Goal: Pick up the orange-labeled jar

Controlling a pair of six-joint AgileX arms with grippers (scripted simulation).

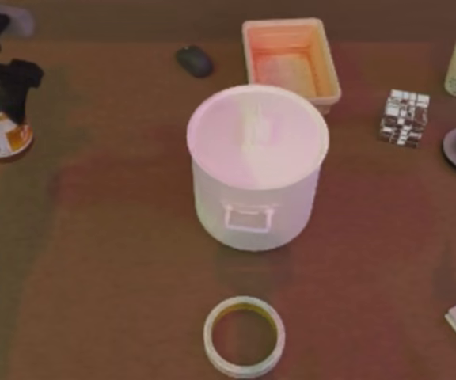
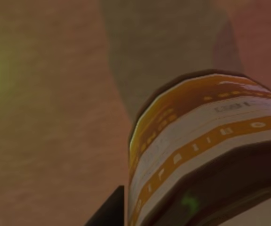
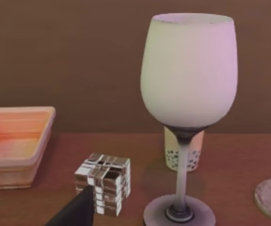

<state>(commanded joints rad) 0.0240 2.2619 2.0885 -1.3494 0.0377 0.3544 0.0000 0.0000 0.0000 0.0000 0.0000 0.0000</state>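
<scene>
Orange-labeled jar point(image 1: 2, 133) between the left gripper point(image 1: 6, 79) fingers at table's left edge, closure impossible to tell

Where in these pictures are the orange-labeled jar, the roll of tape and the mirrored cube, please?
orange-labeled jar point(image 1: 2, 136): top view, its orange-and-white label.
roll of tape point(image 1: 244, 305): top view, its far rim.
mirrored cube point(image 1: 404, 117): top view, its top face.
</scene>
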